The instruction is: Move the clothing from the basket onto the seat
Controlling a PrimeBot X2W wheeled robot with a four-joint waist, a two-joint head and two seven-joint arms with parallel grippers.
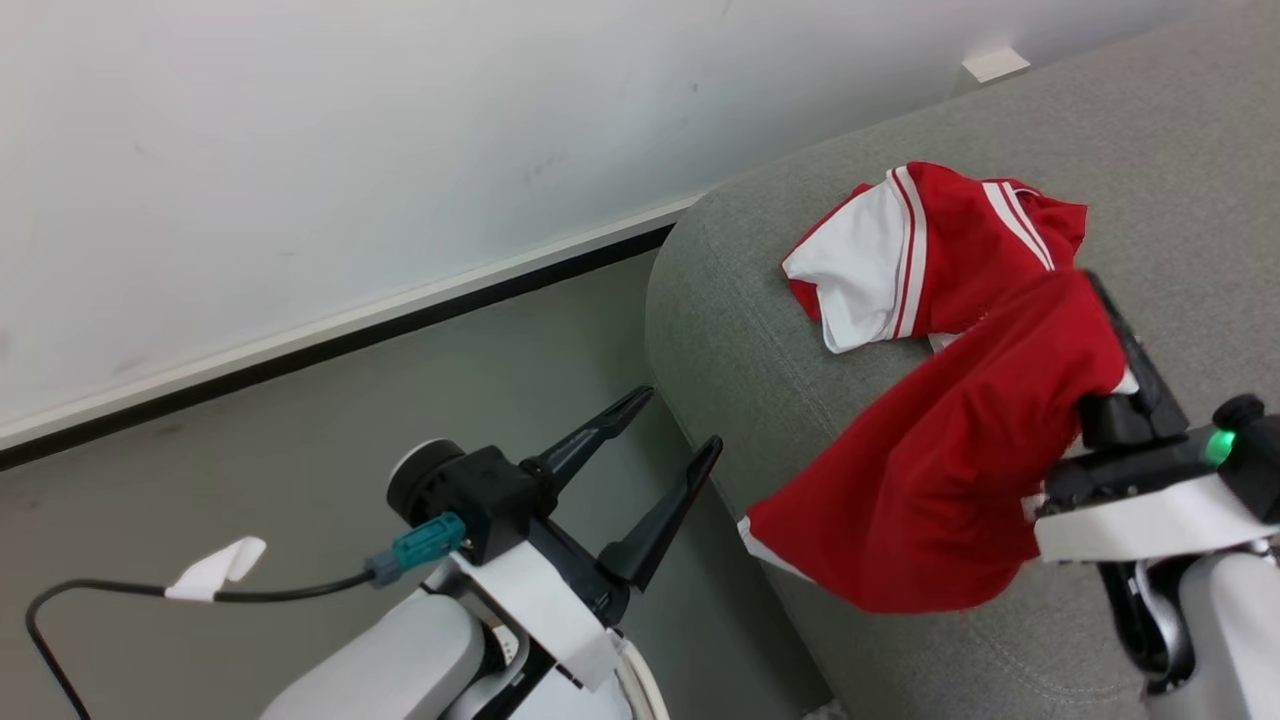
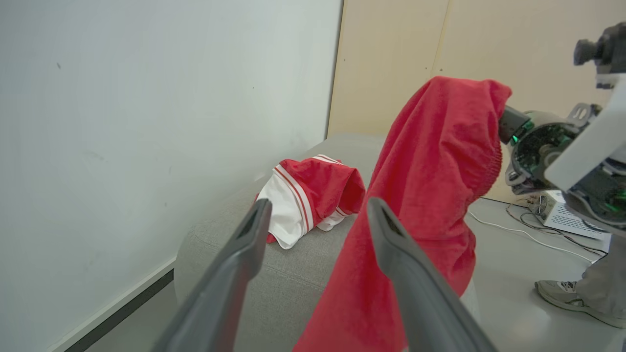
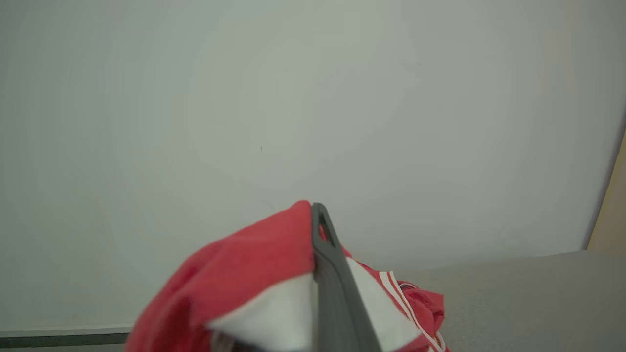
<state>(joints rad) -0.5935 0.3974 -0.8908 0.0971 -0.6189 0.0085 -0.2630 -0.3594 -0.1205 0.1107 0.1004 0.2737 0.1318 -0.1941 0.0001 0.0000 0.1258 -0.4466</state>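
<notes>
A plain red garment [image 1: 940, 480] hangs draped over my right gripper [image 1: 1092, 285], which is shut on it above the front of the light-grey seat [image 1: 760, 330]. In the right wrist view the red cloth [image 3: 244, 269] bunches against my shut gripper [image 3: 315, 215]. A second piece of clothing, red with white panels and striped trim [image 1: 900, 250], lies crumpled on the seat behind it. My left gripper [image 1: 680, 416] is open and empty over the floor, left of the seat. Its view shows both garments [image 2: 430, 161] [image 2: 308, 195] beyond its fingers [image 2: 244, 254]. The basket is partly in view below my left gripper.
A white wall with a dark baseboard [image 1: 330, 340] runs behind the grey floor. A black cable with a white tag [image 1: 215, 570] trails from my left wrist. A person's shoe [image 2: 562, 293] and a white box with cables [image 2: 562, 210] are on the floor beyond the seat.
</notes>
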